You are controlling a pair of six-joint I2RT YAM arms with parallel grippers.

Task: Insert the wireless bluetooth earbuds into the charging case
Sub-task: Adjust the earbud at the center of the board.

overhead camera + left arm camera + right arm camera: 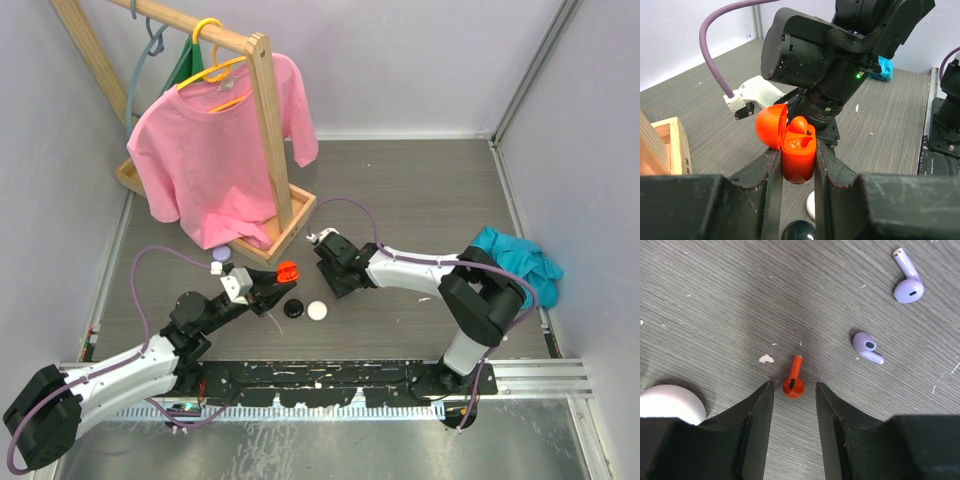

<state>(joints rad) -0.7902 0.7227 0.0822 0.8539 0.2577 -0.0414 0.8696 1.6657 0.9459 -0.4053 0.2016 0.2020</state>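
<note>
The left end effector (797, 150) is closed tight on the orange-red charging case (797, 165), its two fingers (771, 172) pressing the case's sides and holding it upright above the table (890, 115). The case's hinged lid (771, 125) stands open to the left. An orange-red piece (800, 127) sits in the case's mouth; whether it is a seated earbud cannot be told for certain. Below the held case, at the bottom of the left wrist view, lie a white round case (810, 205) and a black round case (797, 232).

The right end effector (794, 386) is partly open and holds nothing. Its fingers (757, 410) point down at the table, and an orange-red earbud (794, 377) lies flat on the surface between their tips, its stem pointing away from the end effector and neither finger touching it. Two purple earbuds lie apart on the table further out: one (867, 346) near the orange-red one, the other (909, 282) beyond it. The white round case's edge shows just beside the left-hand finger.

From above, the two end effectors are close together near the table's middle. A pink T-shirt (215, 150) hangs on a wooden rack (270, 130) behind them, and a teal cloth (515, 260) lies at the right edge.
</note>
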